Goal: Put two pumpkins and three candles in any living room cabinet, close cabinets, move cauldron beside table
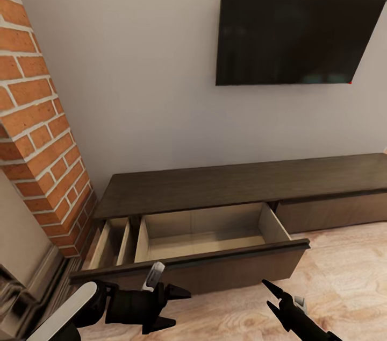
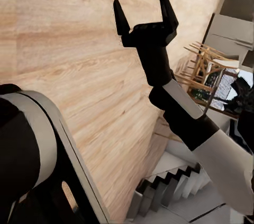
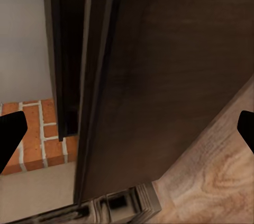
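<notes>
2 end effectors are mine, and both are empty: my left end effector [image 1: 177, 307] hangs low with its black fingers spread apart, and my right end effector [image 1: 273, 298] sits beside it, fingers likewise apart with nothing between them. Straight ahead of both, just beyond their tips, stands the long, low dark-brown wooden cabinet [image 1: 242, 182], with 1 wide drawer [image 1: 209, 233] pulled out toward me. Its pale beige interior looks bare; I see no pumpkin or candle in it. The drawer's dark front panel [image 3: 169, 75] looms close ahead of my right fingers, with the red brick column [image 1: 37, 131] beyond it on my left side. A black wall-mounted television [image 1: 301, 23] hangs above the cabinet, well beyond my reach. My left wrist camera looks across the pale wooden floor [image 2: 69, 49] at my right end effector [image 2: 144, 12].

My judgement: the cabinet is ready to receive things, and I have yet to fetch them. The risks come from that protruding drawer. It juts out at about the height of my end effectors, so turning my base away carelessly could swing an arm into its front and knock it askew or shut. The brick column beside my left arm leaves little room to swing on that side. And leaving this drawer out at the end would fail the closing step.
</notes>
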{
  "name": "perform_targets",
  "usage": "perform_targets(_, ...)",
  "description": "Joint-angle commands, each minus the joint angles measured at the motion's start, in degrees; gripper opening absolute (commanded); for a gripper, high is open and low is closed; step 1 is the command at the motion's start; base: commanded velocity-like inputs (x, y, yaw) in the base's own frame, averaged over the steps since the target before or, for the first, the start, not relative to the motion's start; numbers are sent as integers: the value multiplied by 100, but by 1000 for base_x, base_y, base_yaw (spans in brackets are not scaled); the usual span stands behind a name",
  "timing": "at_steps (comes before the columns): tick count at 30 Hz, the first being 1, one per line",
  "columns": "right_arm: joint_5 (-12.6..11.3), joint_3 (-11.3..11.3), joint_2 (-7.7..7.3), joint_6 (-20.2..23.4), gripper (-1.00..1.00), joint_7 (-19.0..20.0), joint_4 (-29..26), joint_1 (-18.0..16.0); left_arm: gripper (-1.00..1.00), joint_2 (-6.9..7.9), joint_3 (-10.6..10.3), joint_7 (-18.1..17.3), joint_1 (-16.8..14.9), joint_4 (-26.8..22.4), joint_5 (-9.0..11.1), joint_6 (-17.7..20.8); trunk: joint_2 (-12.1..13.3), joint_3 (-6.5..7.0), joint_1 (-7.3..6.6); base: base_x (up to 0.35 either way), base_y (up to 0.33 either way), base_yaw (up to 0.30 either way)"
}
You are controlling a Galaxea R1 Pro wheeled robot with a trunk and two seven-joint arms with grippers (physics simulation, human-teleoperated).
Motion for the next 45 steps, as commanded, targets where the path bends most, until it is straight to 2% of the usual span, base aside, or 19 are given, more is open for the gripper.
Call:
perform_targets(1, -60, 37, -3, 49, 100, 10, 2, -4, 100, 4, -7, 86, -5, 29, 61, -40, 39, 13, -24, 0, 0, 0)
perform_targets(9, -59, 37, -1, 56, 100, -8, 4, -3, 100, 2, -3, 342, -1, 77, 68, -299, 360, 157, -199, 0, 0, 0)
perform_targets(10, -57, 40, 2, 62, 100, -15, 2, -4, 100, 2, 12, 2360, -3, 82, 65, -6065, 400, 175, -221, 0, 0, 0)
perform_targets(13, -50, 45, -1, 74, 100, -7, -4, -4, 100, -4, 64, 2360, -1, 111, 62, -5919, 520, 229, -287, 0, 0, 0)
perform_targets(35, -38, 45, 6, 48, 100, 16, 3, -5, 100, -5, 62, 2360, -1, 131, 61, -5904, 1403, 624, -770, 0, 0, 0)
perform_targets(42, -29, 48, 6, 46, 100, 16, 4, -3, 100, 3, 4, 2354, -1, 107, 54, -5883, 1684, 749, -924, 0, 0, 0)
perform_targets(44, -27, 52, 6, 43, 100, 16, 4, -4, 100, 9, 6, 2352, -8, 82, 24, -5666, 1764, 785, -968, 0, 0, 0)
perform_targets(45, -24, 49, 6, 42, 100, 16, 4, -6, 100, 7, 22, 2352, -11, 76, -51, -5439, 1804, 803, -990, 0, 0, 0)
